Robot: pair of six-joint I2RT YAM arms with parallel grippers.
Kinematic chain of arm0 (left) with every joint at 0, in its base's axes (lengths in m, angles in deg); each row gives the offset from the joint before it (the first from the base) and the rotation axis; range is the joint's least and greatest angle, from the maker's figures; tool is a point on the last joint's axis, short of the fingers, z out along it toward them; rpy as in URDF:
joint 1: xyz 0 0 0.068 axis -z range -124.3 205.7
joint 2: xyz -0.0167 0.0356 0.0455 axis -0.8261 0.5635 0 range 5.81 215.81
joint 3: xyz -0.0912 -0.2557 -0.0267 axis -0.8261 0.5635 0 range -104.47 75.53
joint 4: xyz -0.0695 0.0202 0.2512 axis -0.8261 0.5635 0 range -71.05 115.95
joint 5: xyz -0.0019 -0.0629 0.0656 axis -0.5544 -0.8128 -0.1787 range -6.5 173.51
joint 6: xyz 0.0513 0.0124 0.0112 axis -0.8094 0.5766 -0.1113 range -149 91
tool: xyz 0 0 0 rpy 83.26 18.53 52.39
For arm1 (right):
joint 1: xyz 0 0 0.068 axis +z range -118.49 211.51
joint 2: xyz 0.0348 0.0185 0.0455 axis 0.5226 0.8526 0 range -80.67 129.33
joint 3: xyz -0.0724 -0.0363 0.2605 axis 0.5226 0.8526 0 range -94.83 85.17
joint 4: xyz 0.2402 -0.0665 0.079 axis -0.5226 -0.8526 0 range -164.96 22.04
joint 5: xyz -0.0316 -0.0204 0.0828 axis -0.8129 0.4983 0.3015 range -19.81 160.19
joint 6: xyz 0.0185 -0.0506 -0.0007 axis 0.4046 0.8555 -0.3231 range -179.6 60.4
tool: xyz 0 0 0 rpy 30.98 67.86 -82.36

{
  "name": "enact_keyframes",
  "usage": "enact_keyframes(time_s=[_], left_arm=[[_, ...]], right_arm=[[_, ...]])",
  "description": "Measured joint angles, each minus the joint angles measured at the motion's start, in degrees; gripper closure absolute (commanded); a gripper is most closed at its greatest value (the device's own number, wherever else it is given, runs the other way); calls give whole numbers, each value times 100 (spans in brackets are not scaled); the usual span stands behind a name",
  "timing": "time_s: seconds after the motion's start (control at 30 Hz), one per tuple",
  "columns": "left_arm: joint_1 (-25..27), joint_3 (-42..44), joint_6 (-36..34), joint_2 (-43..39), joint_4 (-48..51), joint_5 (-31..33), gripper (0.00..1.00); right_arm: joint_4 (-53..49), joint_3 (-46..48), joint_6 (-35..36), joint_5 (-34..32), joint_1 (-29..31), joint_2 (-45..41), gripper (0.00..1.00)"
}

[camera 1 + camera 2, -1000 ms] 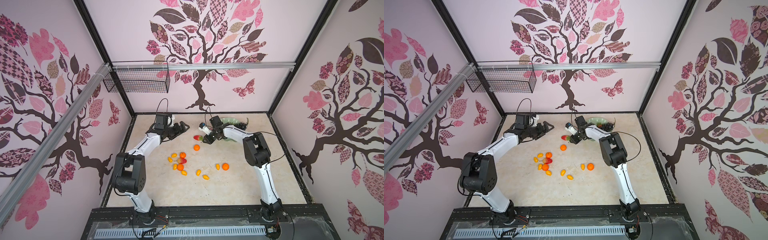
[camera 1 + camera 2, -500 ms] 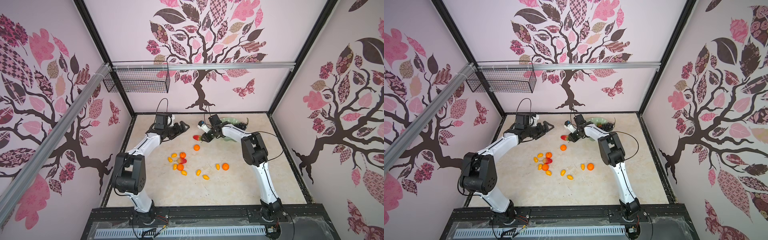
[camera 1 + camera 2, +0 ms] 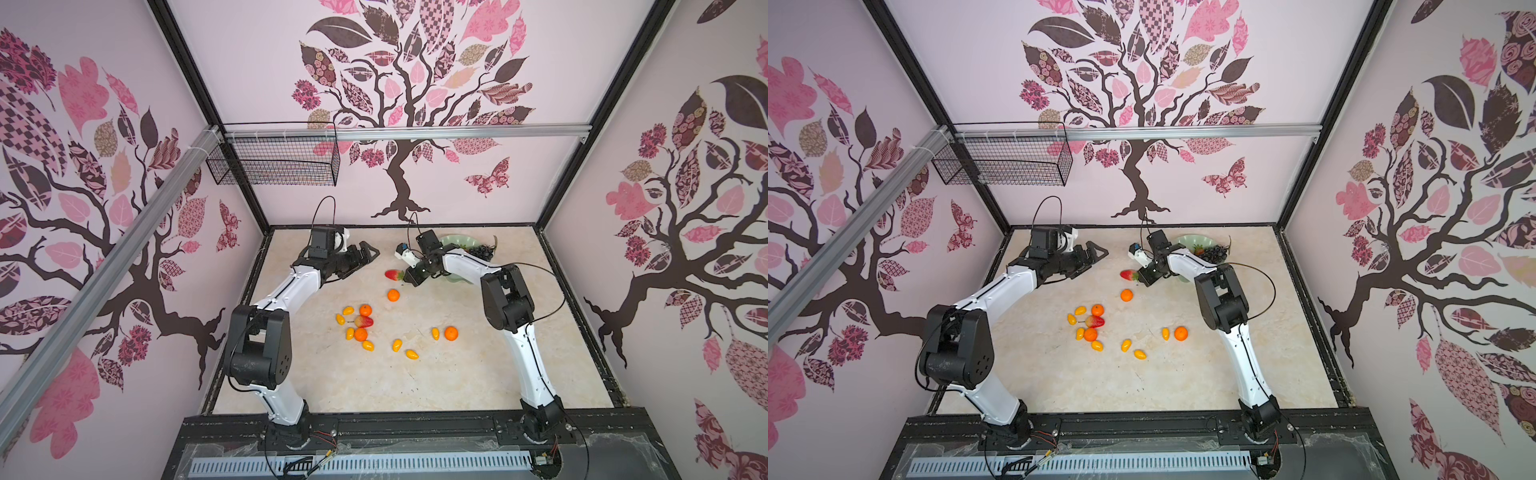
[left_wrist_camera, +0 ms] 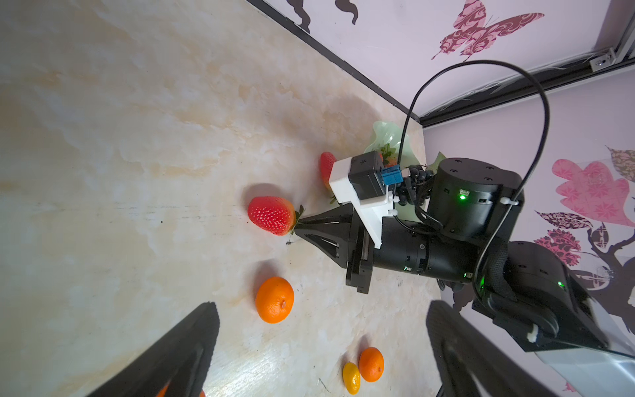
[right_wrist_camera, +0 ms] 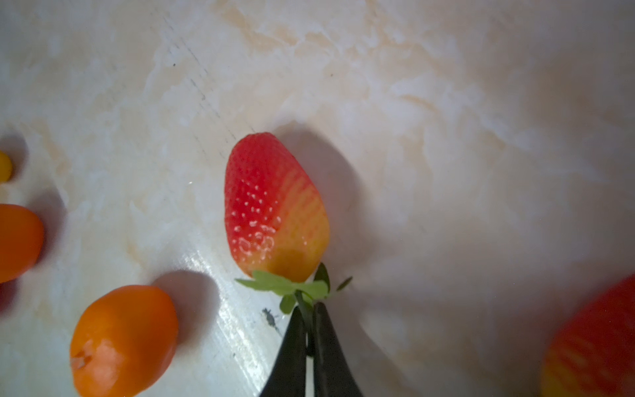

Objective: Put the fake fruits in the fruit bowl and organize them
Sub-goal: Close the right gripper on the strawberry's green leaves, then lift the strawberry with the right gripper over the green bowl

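On the table lies a red strawberry (image 5: 275,206) (image 3: 392,274) (image 3: 1128,274), and my right gripper (image 5: 308,311) (image 3: 405,278) (image 4: 297,223) is shut on its green stem. The pale green fruit bowl (image 3: 455,240) (image 3: 1190,240) (image 4: 386,135) sits at the back right, behind the right arm, with the dark grape bunch (image 3: 482,250) in it. A second strawberry (image 4: 326,165) lies close to the bowl. Tangerines (image 3: 393,295) (image 3: 451,333), several kumquats (image 3: 411,354) and a third strawberry (image 3: 365,321) are scattered mid-table. My left gripper (image 3: 368,251) (image 4: 321,304) hovers open and empty at the back left.
A black wire basket (image 3: 274,166) hangs on the back wall rail, well above the table. Patterned walls and a black frame close the table in on three sides. The nearest tangerine (image 4: 275,299) lies between the two grippers.
My right gripper has shifted slightly left and closed its jaws on the strawberry's stem. The left arm has stayed where it was.
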Motion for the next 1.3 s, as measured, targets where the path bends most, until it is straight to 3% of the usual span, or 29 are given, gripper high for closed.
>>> enact_keyframes(time_s=[0.37,0.73,1.03,1.3], left_arm=[[2,0,81,107,0,61,1],[197,0,70,107,-37,354,1],[988,0,39,105,-129,678,1],[1746,-535,33,457,-131,1014,1]], right_arm=[[186,66,-35,-37,0,-61,100],[1687,1773,-737,-216,-57,-1504,100],[3174,3268,-1862,-413,-656,-2614,100],[3486,3696,-2269,-1582,-981,-2769,100]])
